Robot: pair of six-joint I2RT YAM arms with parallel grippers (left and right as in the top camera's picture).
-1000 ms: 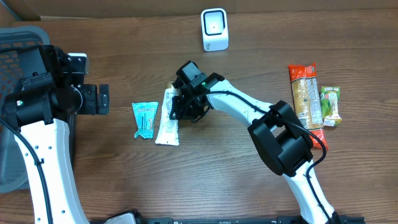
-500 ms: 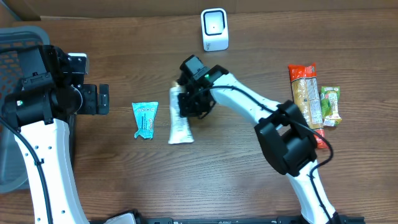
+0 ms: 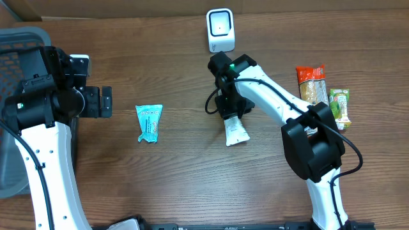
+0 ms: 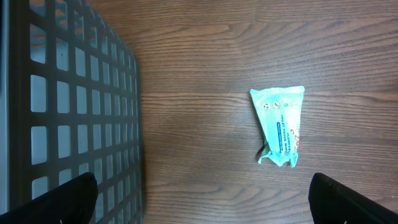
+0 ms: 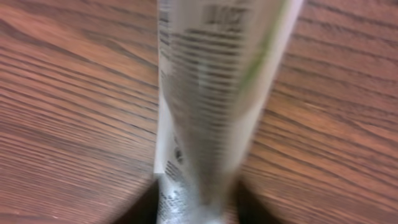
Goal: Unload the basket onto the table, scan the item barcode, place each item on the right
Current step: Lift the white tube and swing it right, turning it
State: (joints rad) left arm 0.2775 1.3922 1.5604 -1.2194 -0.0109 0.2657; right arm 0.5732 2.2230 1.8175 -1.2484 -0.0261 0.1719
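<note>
A white packet [image 3: 235,131] with printed text lies on the wooden table below the white scanner [image 3: 220,30]. Its upper end sits in my right gripper [image 3: 229,105]. In the right wrist view the white packet [image 5: 211,93] fills the middle, blurred, with the dark fingers [image 5: 140,208] against its sides at the bottom edge. A teal packet [image 3: 149,121] lies to the left, also in the left wrist view [image 4: 281,124]. My left gripper [image 4: 214,205] hangs open at the far left, near the basket, holding nothing.
A grey mesh basket [image 3: 19,45] stands at the left edge, its wall [image 4: 62,93] close to the left gripper. An orange-and-beige snack bar [image 3: 313,96] and a green packet [image 3: 339,107] lie at the right.
The right gripper has carried the white packet from beside the teal packet rightward to just below the scanner. The left arm has not moved.
</note>
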